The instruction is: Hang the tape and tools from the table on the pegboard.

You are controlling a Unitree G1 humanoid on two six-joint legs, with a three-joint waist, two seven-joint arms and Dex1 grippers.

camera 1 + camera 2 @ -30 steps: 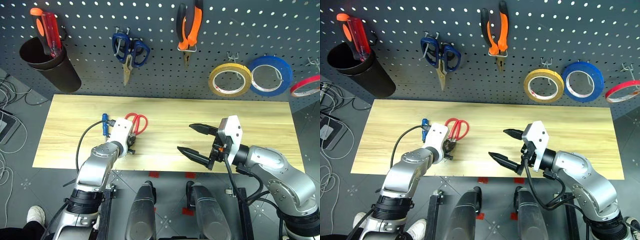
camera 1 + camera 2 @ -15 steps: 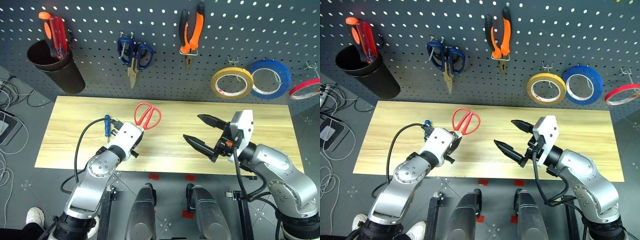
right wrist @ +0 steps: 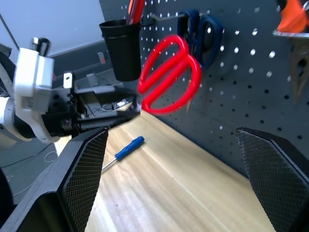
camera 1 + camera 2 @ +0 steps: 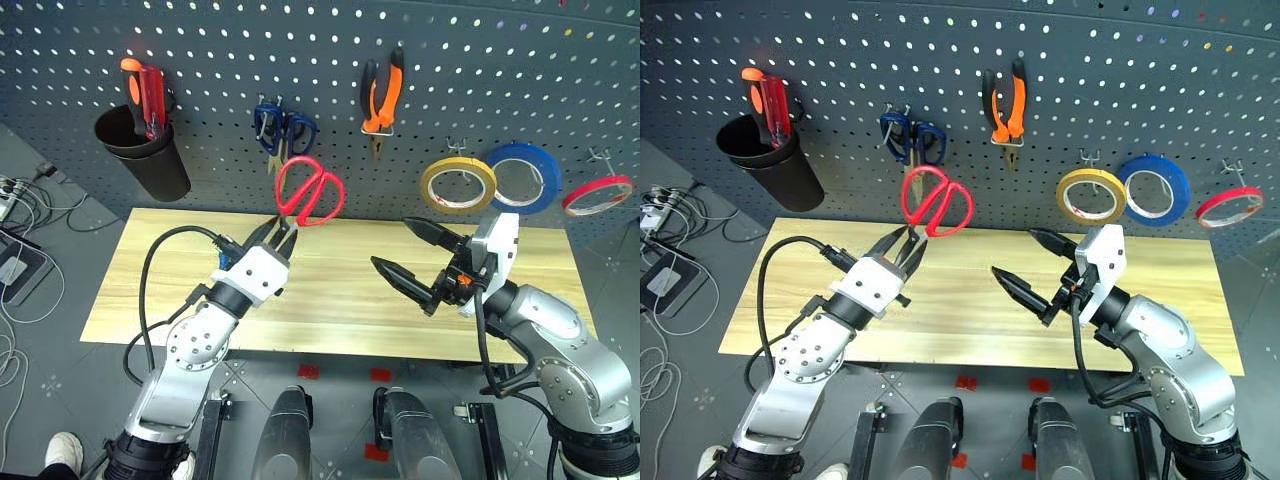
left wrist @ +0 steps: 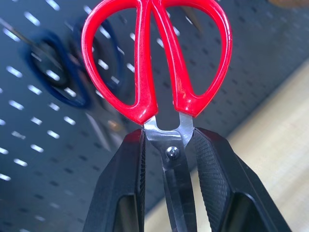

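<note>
My left gripper [image 4: 277,235] is shut on the red-handled scissors [image 4: 310,190], gripping the blades at the pivot [image 5: 170,152]. The handles point up in front of the dark pegboard [image 4: 200,60], just below the hanging blue scissors. Above the middle of the light wood table [image 4: 330,290], my right gripper [image 4: 395,245] is open and holds nothing. On the pegboard hang the orange-and-black pliers [image 4: 381,95] and the tan-yellow tape [image 4: 458,185]. The small blue-handled screwdriver [image 3: 126,147] lies on the table behind my left arm.
A black cup [image 4: 150,150] with red and orange screwdrivers hangs at the pegboard's left. Blue scissors [image 4: 283,130], a blue tape roll [image 4: 525,178] and a thin red ring [image 4: 598,195] hang there too. Cables [image 4: 20,200] lie on the floor at left.
My left gripper has lifted the red scissors off the table and turned their handles up toward the pegboard. The view has tilted upward. The right gripper stays open, nearly in place.
</note>
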